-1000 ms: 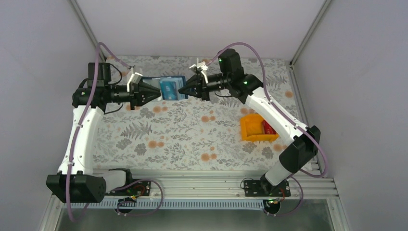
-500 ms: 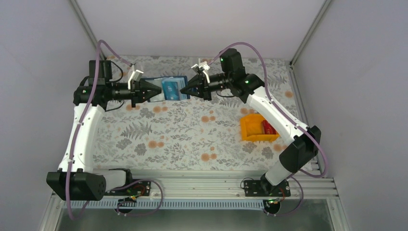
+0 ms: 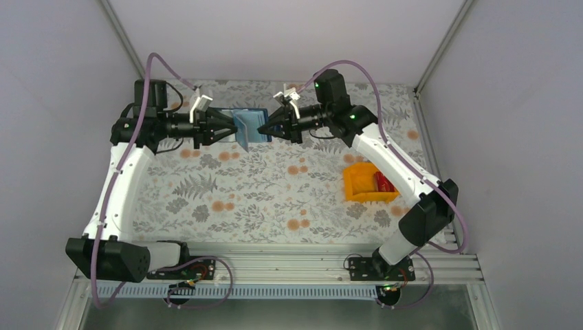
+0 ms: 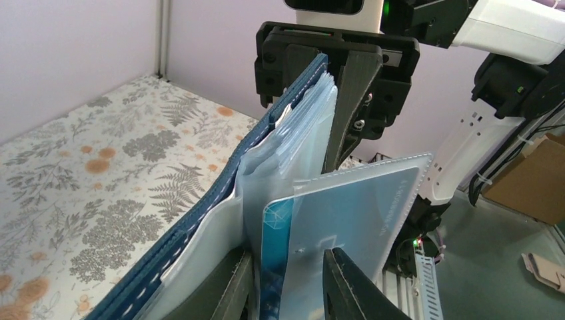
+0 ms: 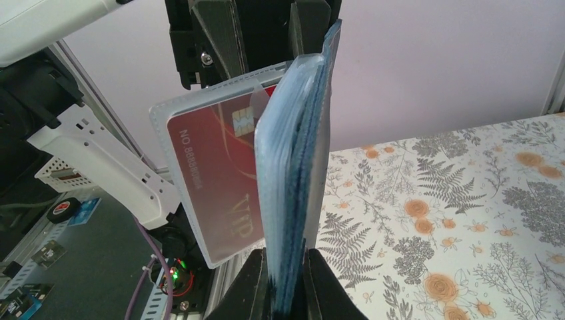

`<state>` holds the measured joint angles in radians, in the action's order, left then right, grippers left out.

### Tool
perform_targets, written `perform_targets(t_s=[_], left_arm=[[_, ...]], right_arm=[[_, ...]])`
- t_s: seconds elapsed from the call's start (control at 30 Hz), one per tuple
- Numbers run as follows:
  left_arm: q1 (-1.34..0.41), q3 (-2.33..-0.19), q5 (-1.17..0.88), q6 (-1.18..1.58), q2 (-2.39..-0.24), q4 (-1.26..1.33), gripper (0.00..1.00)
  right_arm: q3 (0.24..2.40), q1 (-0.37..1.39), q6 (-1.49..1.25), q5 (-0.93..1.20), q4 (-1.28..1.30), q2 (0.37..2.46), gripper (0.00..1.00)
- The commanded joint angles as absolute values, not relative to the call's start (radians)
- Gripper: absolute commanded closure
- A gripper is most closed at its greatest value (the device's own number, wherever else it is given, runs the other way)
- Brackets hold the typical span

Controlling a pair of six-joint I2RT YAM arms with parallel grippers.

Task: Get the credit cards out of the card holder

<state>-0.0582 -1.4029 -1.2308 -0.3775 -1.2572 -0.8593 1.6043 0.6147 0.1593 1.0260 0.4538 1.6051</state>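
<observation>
Orange bin [image 3: 354, 187] sits right of centre on the floral table [image 3: 261, 199], with a red card [image 3: 383, 183] inside. Farther back, mid-table, the card holder [image 3: 256, 120] is up in the air, standing on edge. Right gripper [image 3: 264, 128] is clamped on its right edge, fingers closed tight. Left gripper [image 3: 231, 130] straddles a sleeved credit card [image 4: 346, 213] fanned out of the holder's left side. Can't tell if it's pinching the card or loose.
</observation>
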Motion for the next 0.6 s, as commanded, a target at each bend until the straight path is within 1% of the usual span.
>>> perform_targets(t_s=[0.0,0.1,0.13,0.23,0.33,0.57], left_arm=[[-0.076,-1.439,-1.242,-0.38,-1.271,-0.828,0.74],[-0.078,-1.46,-1.275,-0.422,-1.269,-0.869,0.87],[-0.078,-1.466,-1.285,-0.444,-1.265,-0.89,0.9],[-0.077,-1.475,-1.3,-0.496,-1.253,-0.944,0.92],[-0.077,-1.474,-1.306,-0.522,-1.244,-0.972,0.97],[-0.059,-1.473,-1.31,-0.608,-1.221,-1.049,0.98]], right_arm=[[1.635,0.636,0.18,1.118,0.449,1.611,0.96],[1.637,0.635,0.192,1.112,0.455,1.607,0.96],[1.637,0.636,0.195,1.106,0.459,1.605,0.96],[1.636,0.633,0.196,1.091,0.461,1.602,0.96],[1.637,0.629,0.192,1.08,0.462,1.604,0.96],[1.628,0.609,0.192,1.06,0.462,1.588,0.96]])
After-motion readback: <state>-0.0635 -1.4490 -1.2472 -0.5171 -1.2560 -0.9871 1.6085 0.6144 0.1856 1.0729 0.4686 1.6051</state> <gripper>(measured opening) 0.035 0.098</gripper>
